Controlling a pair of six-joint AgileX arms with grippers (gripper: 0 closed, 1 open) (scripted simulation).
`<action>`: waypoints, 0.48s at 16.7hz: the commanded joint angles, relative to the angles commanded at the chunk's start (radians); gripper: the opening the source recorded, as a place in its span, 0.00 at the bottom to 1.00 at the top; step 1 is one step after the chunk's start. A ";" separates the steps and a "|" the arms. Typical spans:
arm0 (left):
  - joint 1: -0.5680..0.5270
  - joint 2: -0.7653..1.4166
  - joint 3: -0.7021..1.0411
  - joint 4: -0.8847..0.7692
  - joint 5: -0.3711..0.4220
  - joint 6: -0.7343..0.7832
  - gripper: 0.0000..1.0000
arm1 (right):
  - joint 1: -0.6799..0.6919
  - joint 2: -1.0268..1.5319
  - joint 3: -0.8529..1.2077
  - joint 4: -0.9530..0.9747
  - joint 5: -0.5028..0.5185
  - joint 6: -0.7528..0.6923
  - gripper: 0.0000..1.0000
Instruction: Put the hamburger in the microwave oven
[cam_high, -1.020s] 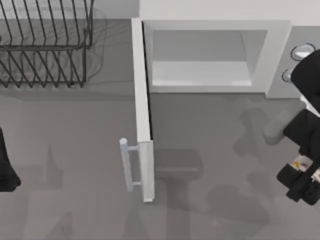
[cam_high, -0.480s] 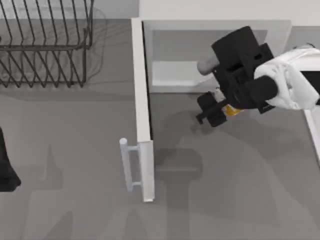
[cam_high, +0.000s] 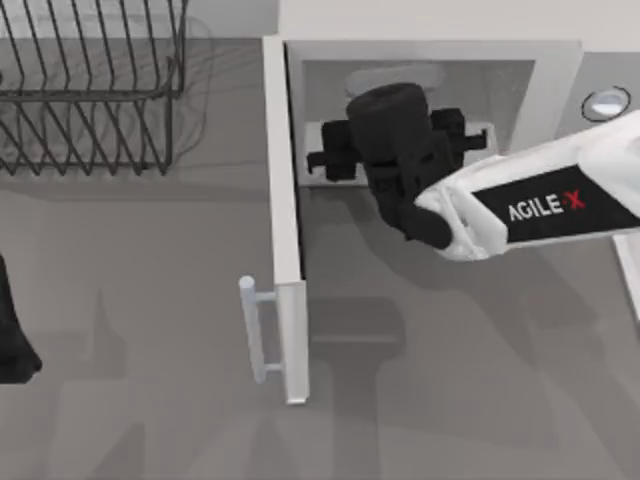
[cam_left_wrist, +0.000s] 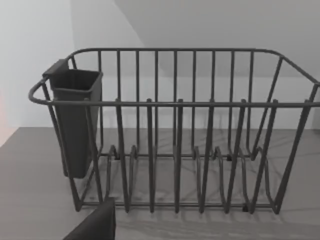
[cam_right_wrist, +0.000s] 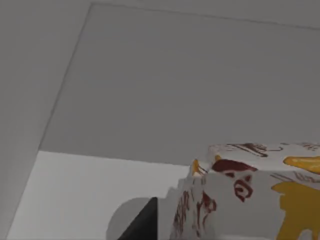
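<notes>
Your right tool (cam_high: 330, 158) reaching inside the open microwave (cam_high: 555, 110), fingers hidden so grip unclear, hamburger (cam_right_wrist: 250, 192) partly cut off, left arm parked at bench (cam_high: 150, 350) edge.

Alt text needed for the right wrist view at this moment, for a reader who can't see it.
A white hamburger wrapper printed with red and yellow marks sits close to the camera, held above the pale floor of the microwave oven cavity, whose grey back wall rises behind it.

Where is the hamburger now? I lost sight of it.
The right wrist view shows the hamburger in the right gripper, inside the microwave oven cavity, near the open door.
</notes>
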 joint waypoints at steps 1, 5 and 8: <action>0.000 0.000 0.000 0.000 0.000 0.000 1.00 | 0.007 0.028 0.012 0.046 0.022 0.025 0.00; 0.000 0.000 0.000 0.000 0.000 0.000 1.00 | 0.022 0.078 0.036 0.122 0.066 0.071 0.00; 0.000 0.000 0.000 0.000 0.000 0.000 1.00 | 0.022 0.078 0.036 0.122 0.066 0.071 0.00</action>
